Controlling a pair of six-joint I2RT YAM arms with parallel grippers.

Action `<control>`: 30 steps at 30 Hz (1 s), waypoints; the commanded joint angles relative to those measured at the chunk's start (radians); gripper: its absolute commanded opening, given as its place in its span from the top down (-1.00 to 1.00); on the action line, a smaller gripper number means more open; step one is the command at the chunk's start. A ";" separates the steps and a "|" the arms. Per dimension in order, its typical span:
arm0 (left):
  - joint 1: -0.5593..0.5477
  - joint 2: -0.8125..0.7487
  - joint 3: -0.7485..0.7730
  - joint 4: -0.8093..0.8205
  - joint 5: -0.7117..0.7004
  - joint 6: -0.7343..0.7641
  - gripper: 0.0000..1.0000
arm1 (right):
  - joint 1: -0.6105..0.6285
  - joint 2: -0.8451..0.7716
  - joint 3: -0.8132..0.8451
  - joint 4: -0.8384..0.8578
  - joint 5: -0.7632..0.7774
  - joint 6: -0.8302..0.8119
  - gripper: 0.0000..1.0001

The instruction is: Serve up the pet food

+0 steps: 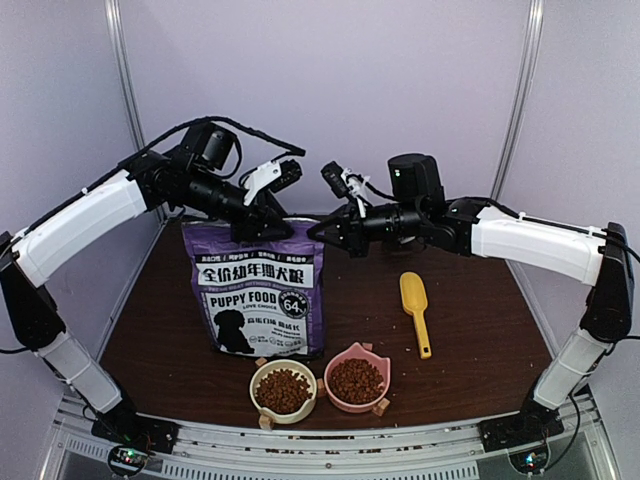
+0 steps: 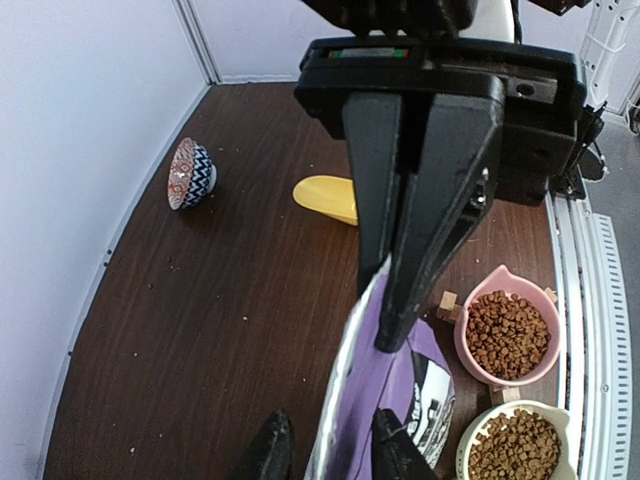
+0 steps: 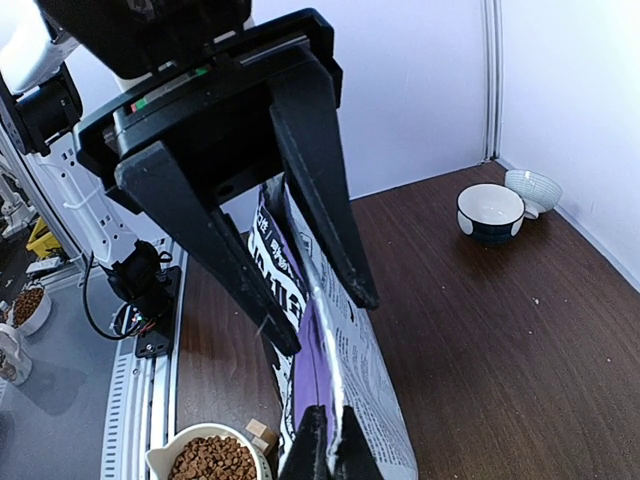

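The purple pet food bag [image 1: 255, 290] stands upright on the left half of the table. My left gripper [image 2: 330, 428] is open, and its fingers straddle the bag's top edge [image 2: 372, 380] near the middle. My right gripper [image 3: 328, 428] is shut on the bag's top seam [image 3: 335, 350] near the right corner. Brown kibble fills a cream bowl [image 1: 283, 390] and a pink bowl [image 1: 357, 380] in front of the bag. The yellow scoop [image 1: 415, 308] lies flat to the right of the bag, apart from both grippers.
Small wooden blocks [image 2: 447, 303] sit beside the bowls. A patterned bowl [image 2: 190, 172] lies tilted by the back wall. Two more bowls, one dark [image 3: 490, 212] and one pale [image 3: 533, 188], stand in a far corner. Walls close off three sides.
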 commanded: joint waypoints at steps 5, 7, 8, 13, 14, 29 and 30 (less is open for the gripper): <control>-0.014 0.079 0.099 0.016 0.080 -0.019 0.51 | -0.002 -0.015 0.031 0.030 -0.030 0.005 1.00; -0.017 0.092 0.109 0.012 0.086 -0.018 0.63 | -0.004 -0.016 0.031 0.026 -0.028 0.002 1.00; -0.017 0.095 0.112 0.009 0.090 -0.017 0.70 | -0.004 -0.016 0.030 0.024 -0.027 0.000 1.00; -0.019 0.102 0.113 -0.006 0.124 -0.011 1.00 | -0.004 -0.016 0.030 0.023 -0.026 -0.006 1.00; -0.019 0.101 0.113 -0.015 0.131 -0.008 1.00 | -0.004 -0.016 0.029 0.023 -0.024 -0.007 1.00; 0.017 -0.003 0.043 -0.068 -0.082 0.036 0.99 | -0.008 -0.040 0.007 0.036 0.000 -0.006 1.00; 0.018 -0.009 0.038 -0.070 -0.086 0.037 1.00 | -0.008 -0.041 0.006 0.036 0.002 -0.007 1.00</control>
